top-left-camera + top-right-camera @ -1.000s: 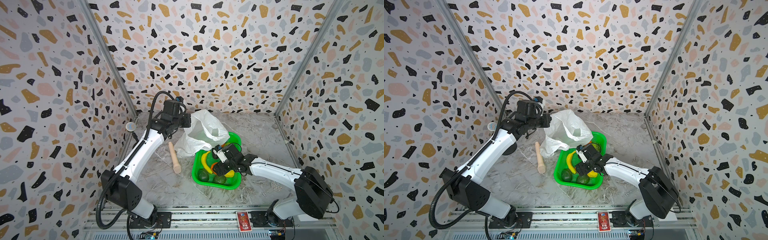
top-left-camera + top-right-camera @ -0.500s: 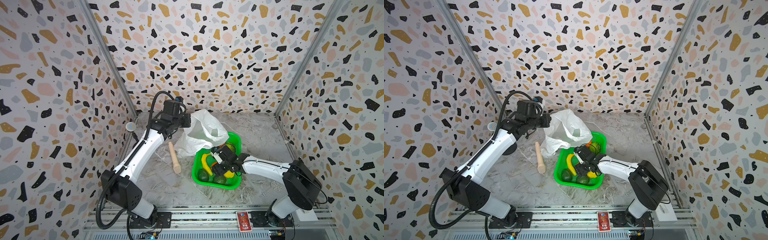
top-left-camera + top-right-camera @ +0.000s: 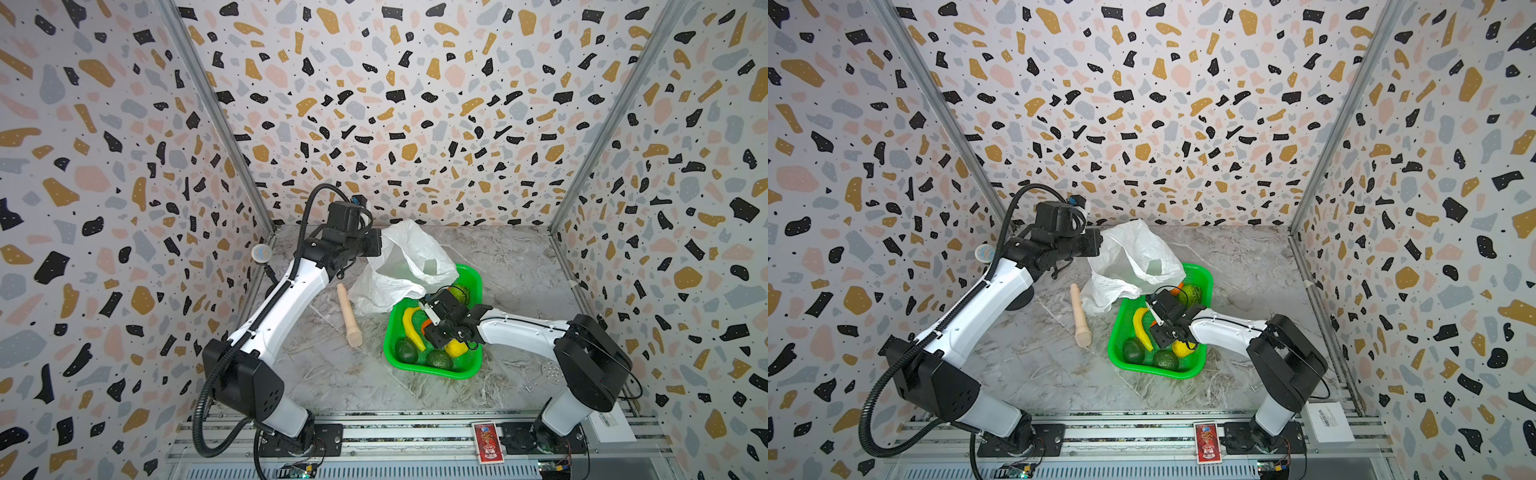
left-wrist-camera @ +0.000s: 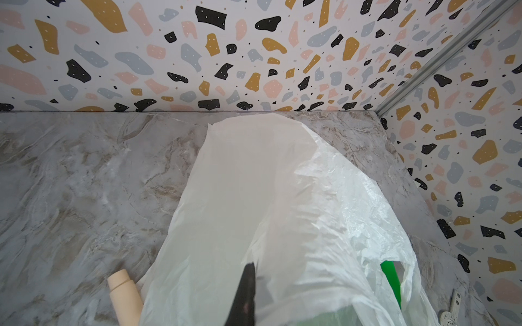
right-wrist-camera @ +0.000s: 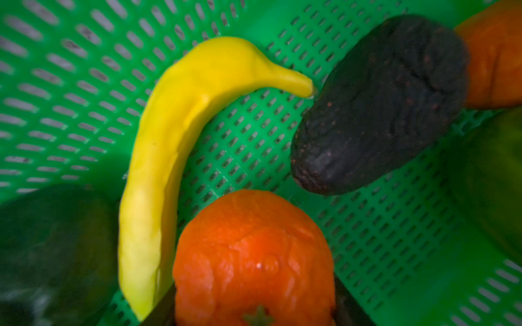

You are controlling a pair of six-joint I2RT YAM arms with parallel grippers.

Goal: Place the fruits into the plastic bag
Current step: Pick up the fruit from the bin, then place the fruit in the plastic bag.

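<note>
Thin crinkly plastic bag (image 3: 409, 257); perforated glossy plastic basket (image 3: 436, 371); stick (image 3: 348, 316) probably matt wood.

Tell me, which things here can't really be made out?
- Inside of the plastic bag: its own crumpled film hides it in both top views and the left wrist view.
- Tips of the right tool: covered by the arm's wrist in both top views; whether they grip the orange is unclear.
- The lemon: half under that wrist.
- A green fruit: blurred and cut by the edge in the right wrist view.

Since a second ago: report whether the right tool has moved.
Yes. The right tool has slid across the green mesh basket toward the banana, now straddling the orange.
</note>
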